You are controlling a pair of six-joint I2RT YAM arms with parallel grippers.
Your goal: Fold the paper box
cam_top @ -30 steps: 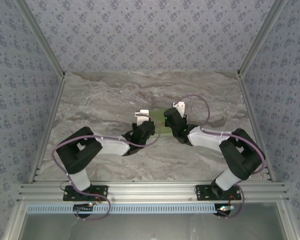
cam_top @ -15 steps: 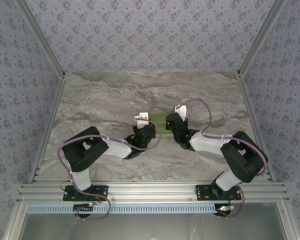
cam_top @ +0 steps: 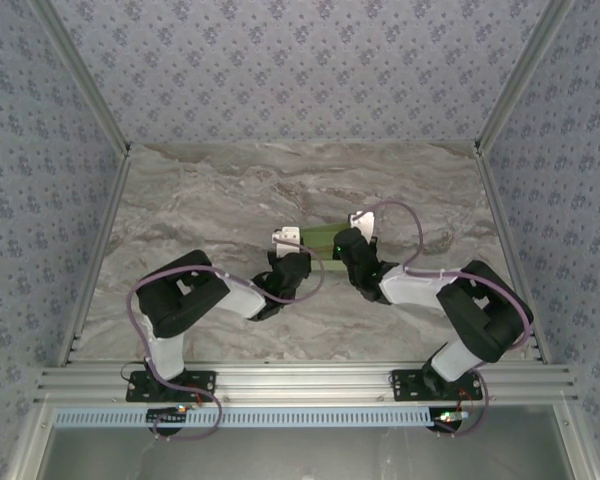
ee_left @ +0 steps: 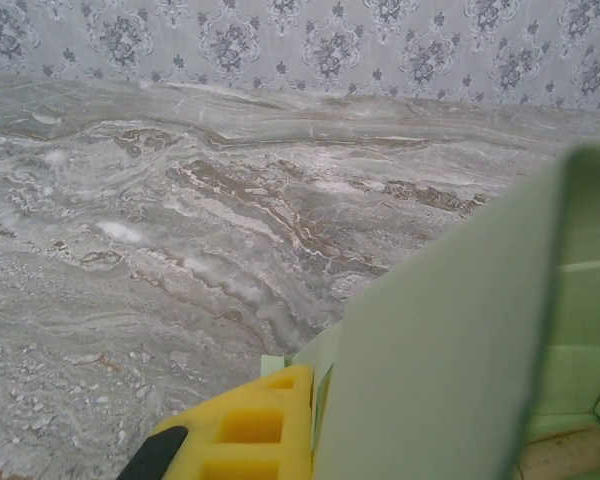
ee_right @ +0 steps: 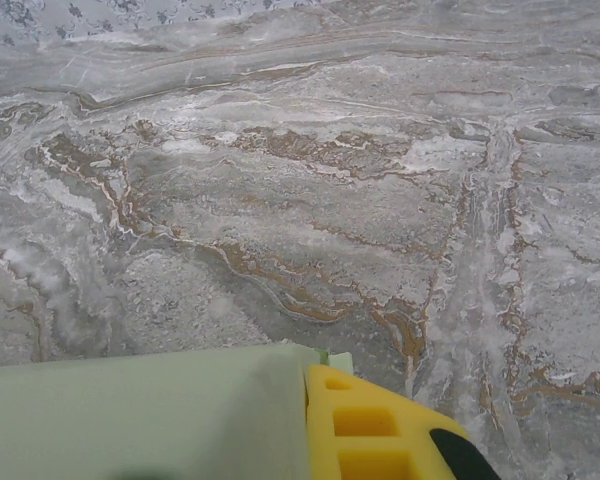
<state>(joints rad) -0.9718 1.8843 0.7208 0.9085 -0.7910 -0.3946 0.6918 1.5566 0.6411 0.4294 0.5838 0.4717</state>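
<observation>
The pale light-green thin-card paper box (cam_top: 323,239) sits mid-desk between the arms, over the grey marbled desk (cam_top: 210,200). The left gripper (cam_top: 292,248) has its jaws pinching the card's left end, and the right gripper (cam_top: 346,242) pinches its right end. If the arms pull or twist unevenly, the card could likely tear, slip free, or crease off its fold lines.

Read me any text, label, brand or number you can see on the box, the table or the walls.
No readable text anywhere.
The paper box is plain pale green card with no print on the faces that show.
The table has only marble veining.
The wallpaper has only a repeated floral ornament, with no letters or numbers.
</observation>
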